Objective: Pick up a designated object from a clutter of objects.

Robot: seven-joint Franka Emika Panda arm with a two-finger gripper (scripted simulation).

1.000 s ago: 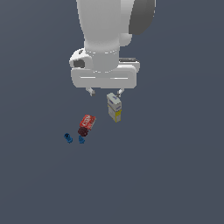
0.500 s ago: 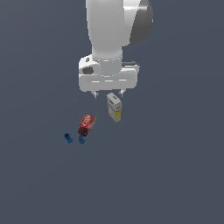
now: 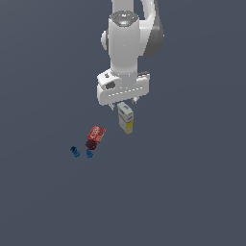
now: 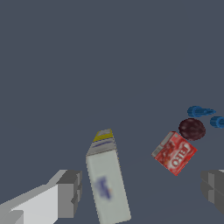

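Directly above the carton (image 3: 126,118) your claw (image 3: 123,102) hangs with its jaws spread wide and nothing between them; in the wrist view the two fingers (image 4: 68,194) stand far apart at either edge, and the carton (image 4: 106,179) sits between them, nearer one finger than the other; no pad touches it yet. The carton lies on its side on the floor (image 3: 192,182), pale top with a bluish label facing the wrist camera, yellow band lower down; it is the largest piece and the one you want.

You are, by the look of it, in the approach step: lined up over the target but not yet down around it. The next move calls for a straight descent until the pads flank the carton's sides, with a small sideways correction so it sits midway; then close and lift. Watch that a finger does not land on the top and shift it.

Outward from there, on the exterior view's left of the carton and apart from it, lies one red box (image 3: 95,133); touching or just beside it sits one dark maroon round item (image 3: 91,144); beyond those lie two tiny blue pieces (image 3: 75,152), near each other; one carton, five objects in all.
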